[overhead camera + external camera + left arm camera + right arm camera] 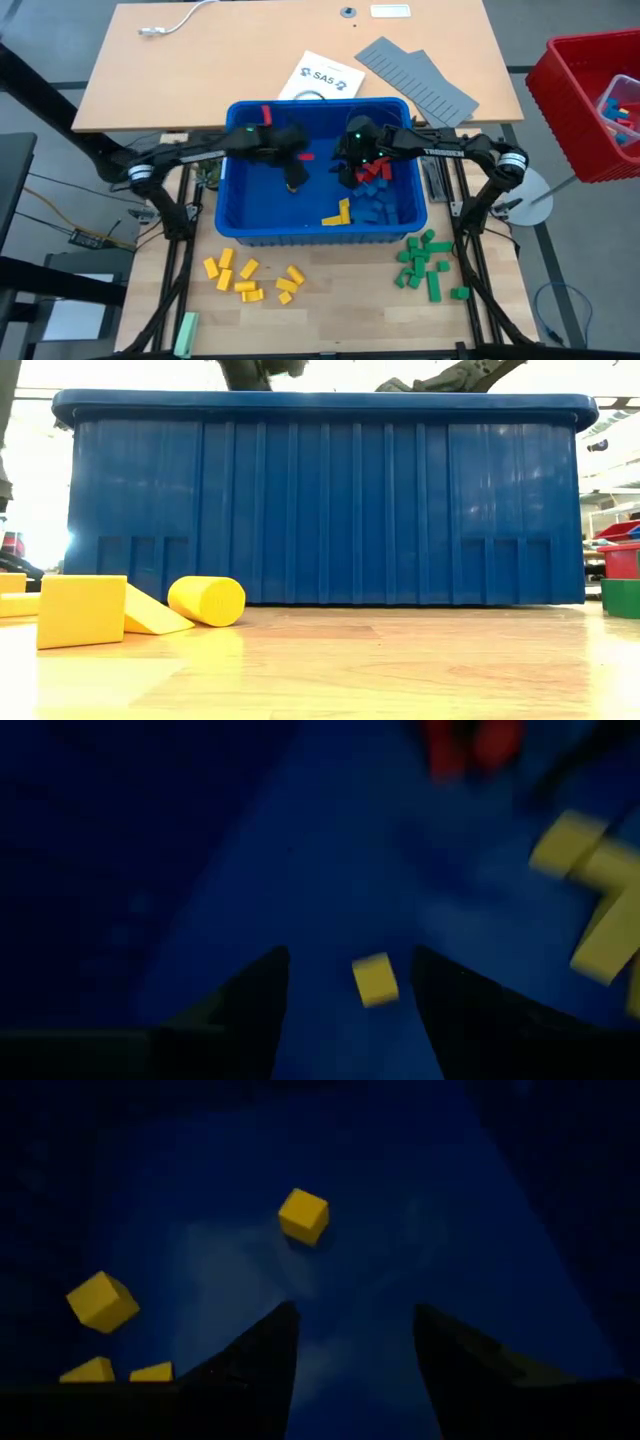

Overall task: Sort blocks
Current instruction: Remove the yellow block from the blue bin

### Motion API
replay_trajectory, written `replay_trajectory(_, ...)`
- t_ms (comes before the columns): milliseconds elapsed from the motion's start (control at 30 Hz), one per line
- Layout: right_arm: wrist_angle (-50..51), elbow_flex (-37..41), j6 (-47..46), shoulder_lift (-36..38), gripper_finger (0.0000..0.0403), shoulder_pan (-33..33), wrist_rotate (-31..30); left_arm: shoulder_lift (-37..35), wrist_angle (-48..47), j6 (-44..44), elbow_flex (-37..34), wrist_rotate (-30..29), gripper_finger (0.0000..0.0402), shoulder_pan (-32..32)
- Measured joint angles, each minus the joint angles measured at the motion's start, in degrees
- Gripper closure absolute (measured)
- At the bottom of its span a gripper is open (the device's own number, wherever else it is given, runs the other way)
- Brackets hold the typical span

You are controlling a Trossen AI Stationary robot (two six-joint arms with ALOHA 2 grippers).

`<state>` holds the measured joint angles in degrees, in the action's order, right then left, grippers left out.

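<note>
A blue bin (232, 215) stands mid-table, and both grippers reach down into it. My left gripper (350, 1010) is open; a small yellow block (375, 978) lies on the bin floor just ahead, between its fingertips, untouched. My right gripper (355, 1370) is open over bare bin floor, with a yellow cube (303, 1215) farther ahead of it. More yellow blocks (338, 213), red blocks (372, 180) and blue blocks (382, 207) lie in the bin. Sorted yellow blocks (250, 278) and green blocks (425, 262) lie on the table in front of it.
A red bin (590, 100) holding blocks stands at the right. Grey ridged panels (415, 80) and a paper sheet (318, 78) lie behind the blue bin. A pale green bar (185, 330) lies near the front left. A red part of my left arm shows at the bin's far rim.
</note>
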<state>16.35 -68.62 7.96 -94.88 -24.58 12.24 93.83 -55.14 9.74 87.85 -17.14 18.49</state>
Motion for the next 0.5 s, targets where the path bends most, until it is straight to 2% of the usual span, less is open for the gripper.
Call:
replay_trajectory(133, 4.78, 0.00, -0.95, 2.55, 0.0218, 0.04, -3.47, 6.60, -0.90, 2.45, -1.43, 3.53, 0.0183, 0.67)
replay_trajectory(300, 7.10, 0.00, -2.31, 4.94, 0.0222, -0.09, -5.39, 9.29, 10.92, 7.48, -10.06, 11.31, 0.0183, 2.41)
replay_trajectory(500, 7.45, 0.00, -2.31, 5.21, 0.0222, -0.28, -5.37, 9.56, 18.14, 10.42, -16.31, 12.62, 0.0183, 4.17)
